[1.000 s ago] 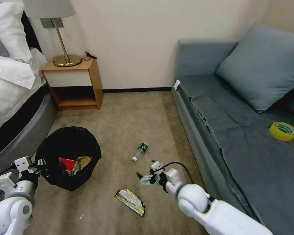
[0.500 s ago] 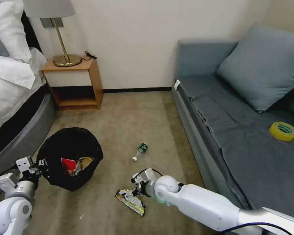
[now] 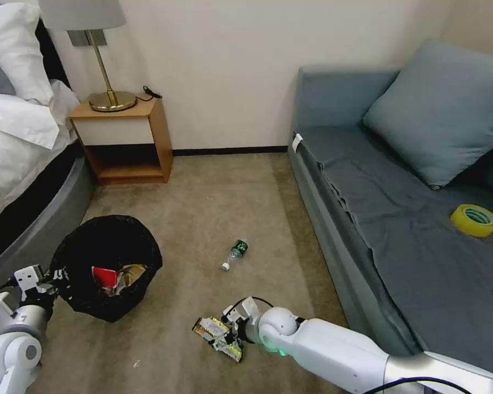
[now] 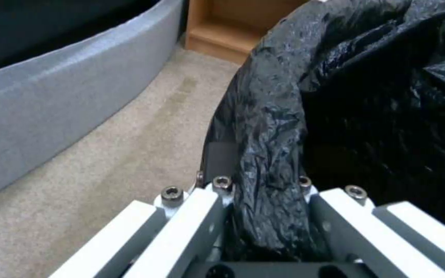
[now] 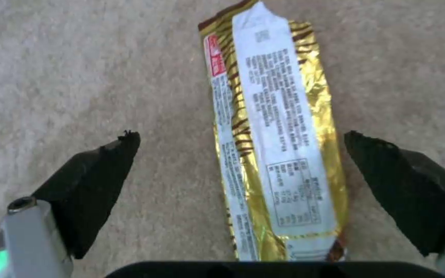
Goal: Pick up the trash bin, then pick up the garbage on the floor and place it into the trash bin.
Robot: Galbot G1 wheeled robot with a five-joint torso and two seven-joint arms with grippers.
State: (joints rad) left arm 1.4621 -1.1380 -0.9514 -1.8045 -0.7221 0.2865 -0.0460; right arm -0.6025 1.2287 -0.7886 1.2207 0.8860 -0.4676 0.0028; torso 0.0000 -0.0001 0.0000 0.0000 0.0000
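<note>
Floor layout between bed and sofa

Trash bin (image 3: 107, 268) sits left near the bed (image 3: 22, 164); bottle (image 3: 235, 253) lies mid-floor; wrapper (image 3: 218, 336) lies nearer; sofa (image 3: 400, 219) stands right.

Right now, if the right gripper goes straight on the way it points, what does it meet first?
Probably the gold wrapper on the carpet: it lies between the open fingers of the right gripper.

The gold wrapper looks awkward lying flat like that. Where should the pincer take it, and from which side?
Grip the gold wrapper across its narrow width near the middle, coming straight down from above. It lies flat on the carpet as a long strip, so only its long edges offer a pinch. The right pincer is open and already straddles it, one fingertip on each side.
</note>
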